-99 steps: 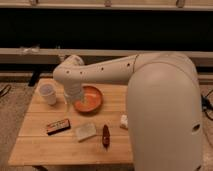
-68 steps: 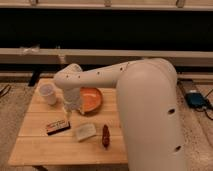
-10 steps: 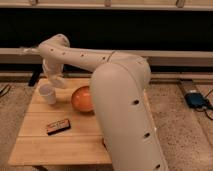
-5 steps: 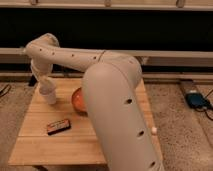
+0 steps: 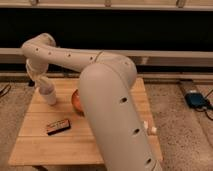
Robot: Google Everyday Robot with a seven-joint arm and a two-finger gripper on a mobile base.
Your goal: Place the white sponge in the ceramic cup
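Note:
The ceramic cup (image 5: 49,97) is a small white handleless cup standing at the back left of the wooden table (image 5: 37,142). My gripper (image 5: 43,83) hangs directly over the cup, at the end of the white arm that reaches left across the table. The white sponge does not show; I cannot tell whether it is in the gripper, in the cup, or behind the arm.
The orange bowl (image 5: 76,100) peeks out from behind the arm, right of the cup. A black-and-orange bar (image 5: 58,126) lies at the front left. A small white lump (image 5: 151,129) shows near the right edge. The arm's large body covers the table's middle.
The arm has swung further left and the gripper has moved up. The arm's body now covers more of the table and the bowl.

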